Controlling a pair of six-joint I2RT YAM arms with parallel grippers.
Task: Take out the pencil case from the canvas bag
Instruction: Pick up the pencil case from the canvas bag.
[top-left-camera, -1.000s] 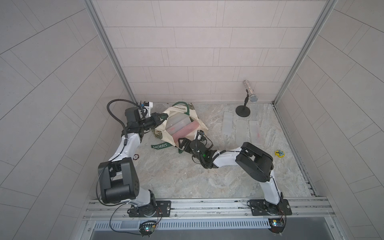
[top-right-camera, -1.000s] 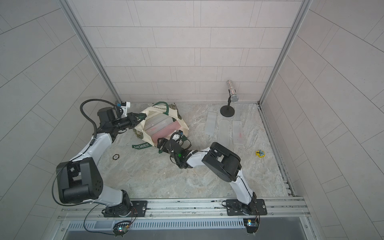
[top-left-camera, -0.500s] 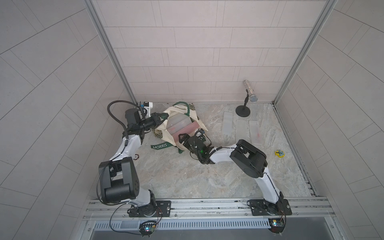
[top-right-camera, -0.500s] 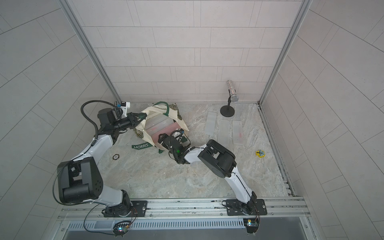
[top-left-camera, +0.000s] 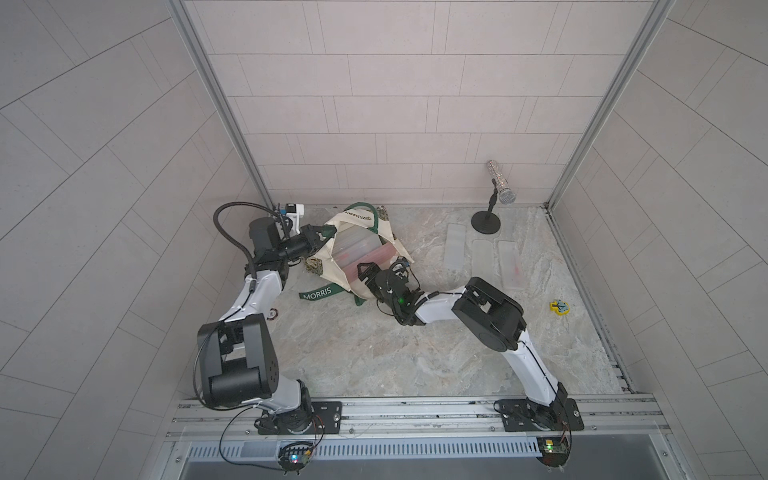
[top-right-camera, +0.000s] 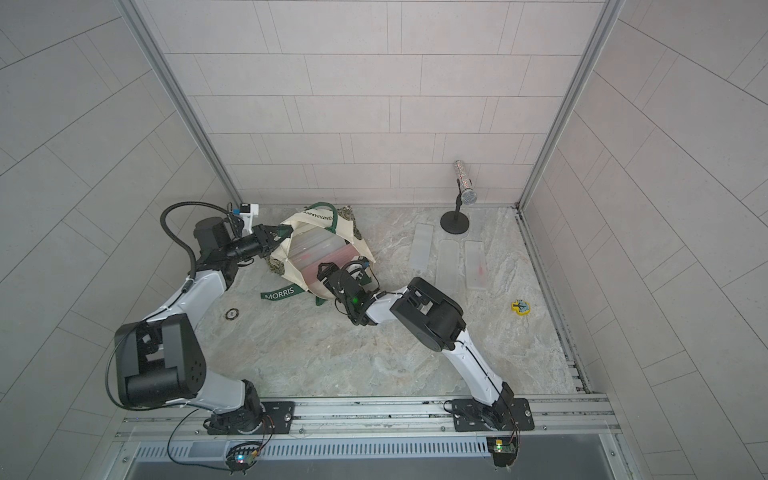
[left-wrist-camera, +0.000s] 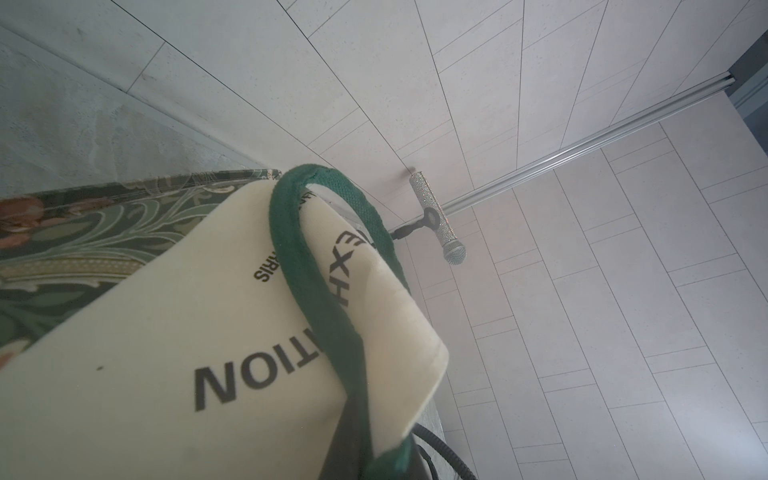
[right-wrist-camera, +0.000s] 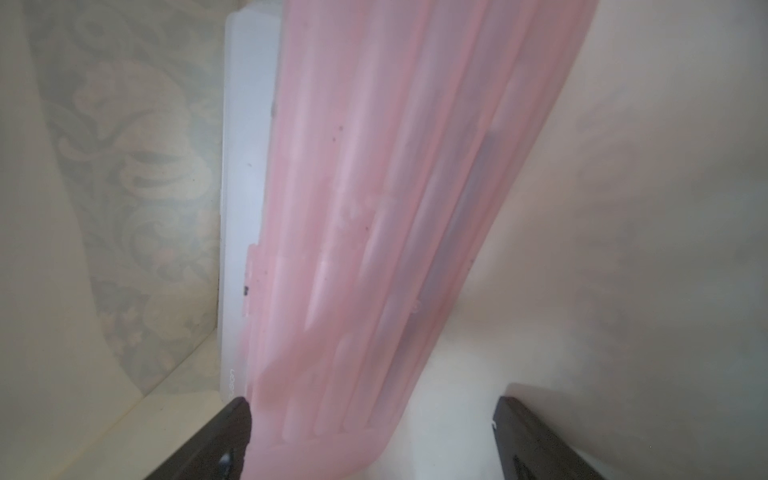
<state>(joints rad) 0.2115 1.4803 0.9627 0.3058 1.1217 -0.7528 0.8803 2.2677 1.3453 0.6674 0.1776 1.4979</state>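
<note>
Right wrist: pencil case (right-wrist-camera: 395, 208) w/ white case (right-wrist-camera: 245, 166) alongside, in canvas bag (right-wrist-camera: 623, 166)

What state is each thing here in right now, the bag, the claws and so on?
canvas bag: open, mouth held wide.
pink pencil case: inside the bag, not gripped.
left gripper: shut on the bag's rim.
right gripper: open, jaws astride the case's end.
microphone: tilted on its stand.
</note>
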